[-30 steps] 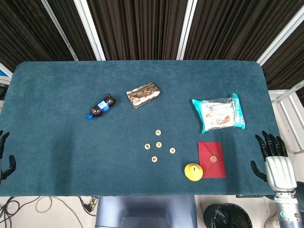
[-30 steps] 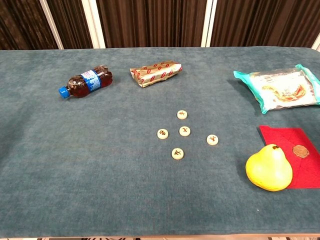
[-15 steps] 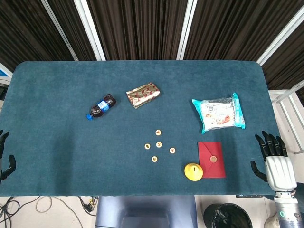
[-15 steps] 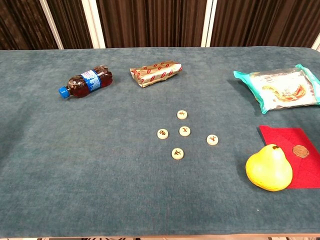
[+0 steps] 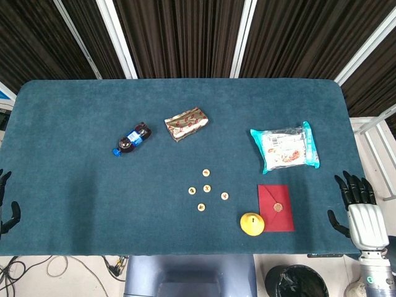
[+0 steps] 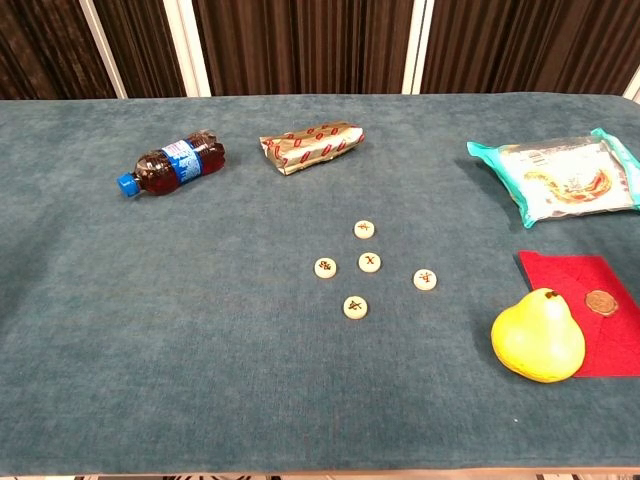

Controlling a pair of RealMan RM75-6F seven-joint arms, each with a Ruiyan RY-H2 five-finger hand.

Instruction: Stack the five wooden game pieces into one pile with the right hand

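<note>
**Right hand slips slightly down beside the surface; pieces lie unstacked**

Neither hand has moved noticeably since a second ago: the right hand sits at the near right edge of the surface [image 5: 74,185], off the cloth, fingers spread and holding nothing. At the near left edge the left hand [image 5: 6,207] is mostly cut off by the frame; its dark fingers show apart, with nothing in them. Neither hand appears in the chest view.

Near the middle of the surface, towards its front, the five wooden game pieces [image 6: 370,262] lie flat in a loose cluster, each apart from the others, none on top of another. One sits in the centre, with the other four spread around it.

A small bottle [image 6: 170,165] of dark drink with a blue cap lies on its side at the far left. Just right of it lies a gold snack wrapper [image 6: 311,146]. A teal-edged food packet [image 6: 565,178] rests at the right. In front of it lies a red envelope [image 6: 595,322] with a round seal, and a yellow pear [image 6: 537,336] overlaps its near left corner.
</note>
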